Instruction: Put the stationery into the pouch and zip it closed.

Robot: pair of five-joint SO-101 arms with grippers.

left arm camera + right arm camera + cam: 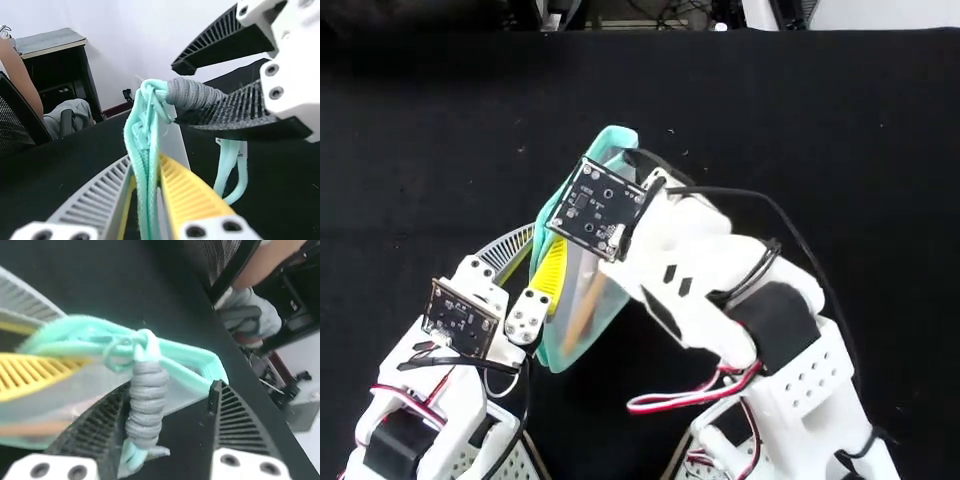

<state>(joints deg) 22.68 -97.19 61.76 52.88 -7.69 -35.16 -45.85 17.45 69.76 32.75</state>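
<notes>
Over the black table (pixel 420 120), the mint pouch (pixel 560 352) has a pencil (pixel 582 300) showing inside. The left claw (pixel 146 162) is clamped on its edge. The right claw (pixel 170 390) stands open around the grey zip pull (pixel 145 405). Filling looks done; I cannot tell whether the zip is fully closed.

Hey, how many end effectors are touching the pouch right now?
2. The left end effector clamps the pouch at its edge; the right end effector, jaws apart, has one finger against the grey zipper cord.
</notes>
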